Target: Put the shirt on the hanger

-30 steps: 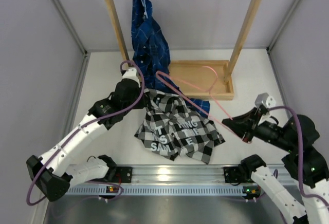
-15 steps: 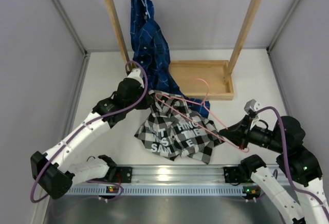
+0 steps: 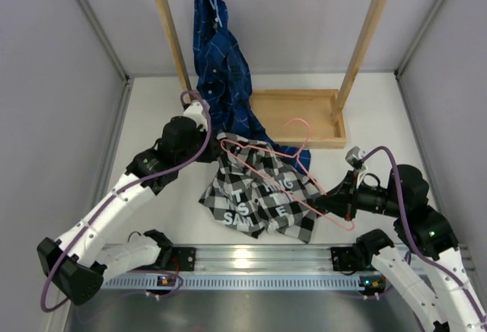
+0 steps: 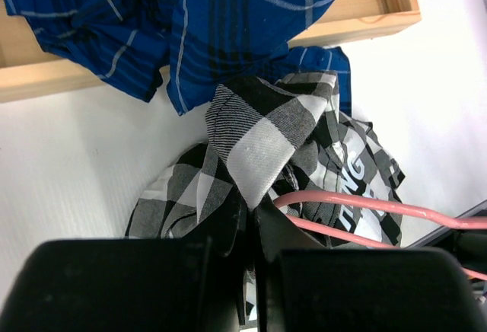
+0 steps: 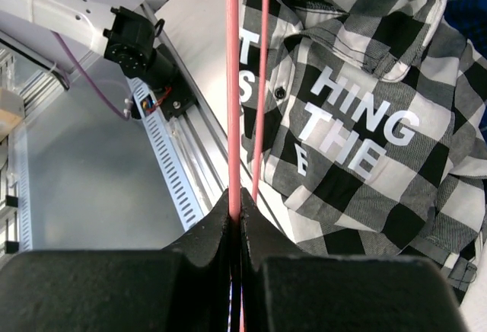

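Both pinching, L claw (image 4: 249,209) shirt (image 4: 262,138), R claw (image 5: 236,196) hanger (image 5: 233,81)

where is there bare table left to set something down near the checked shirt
Bare table at back right, between the rack's wooden tray and the right wall; also back left, beside the rack post. Crowded in the middle: checked shirt, pink hanger, hem of the blue shirt, left tool and right tool all meet there.
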### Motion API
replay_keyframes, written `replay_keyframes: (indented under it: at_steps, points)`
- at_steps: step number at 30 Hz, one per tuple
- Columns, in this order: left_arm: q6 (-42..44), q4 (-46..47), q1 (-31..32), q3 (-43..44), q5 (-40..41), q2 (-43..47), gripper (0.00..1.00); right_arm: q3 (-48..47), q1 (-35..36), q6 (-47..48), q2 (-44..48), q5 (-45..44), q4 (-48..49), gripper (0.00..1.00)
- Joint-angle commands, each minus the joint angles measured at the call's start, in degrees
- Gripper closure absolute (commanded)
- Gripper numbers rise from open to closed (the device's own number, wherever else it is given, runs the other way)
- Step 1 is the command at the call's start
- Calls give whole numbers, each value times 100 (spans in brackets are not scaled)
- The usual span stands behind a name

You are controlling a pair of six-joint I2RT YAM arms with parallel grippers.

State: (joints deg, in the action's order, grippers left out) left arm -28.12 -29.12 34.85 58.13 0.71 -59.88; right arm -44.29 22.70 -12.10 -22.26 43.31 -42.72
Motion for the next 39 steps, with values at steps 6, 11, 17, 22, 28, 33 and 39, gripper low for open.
replay_keyframes:
  at_steps: [6, 11, 17, 22, 28, 33, 39]
  points:
    - [439, -251, 92, 278, 560, 135, 100, -149, -20, 58, -165, -243, 379, 100]
    - [500, -295, 92, 541, 800, -120, 100, -194, 77, 120, -15, -533, 159, 100]
    - [422, -243, 101, 788, 144, -279, 100, -370, 77, 182, -15, -623, 122, 100]
    - [395, 398, 188, 595, -1563, -323, 100, -141, 86, -178, -523, 159, 1010, 100]
    - [807, 636, 637, 726, -2171, -77, 100, -27, 156, -617, -1113, 863, 2212, 100]
    - [1414, 435, 848, 1067, -2461, 309, 100, 140, 770, -1110, -1544, 1189, 3567, 100]
    - [1774, -443, 909, 2209, -1393, 433, 100, -896, 1975, -171, -2063, 172, 3051, 100]
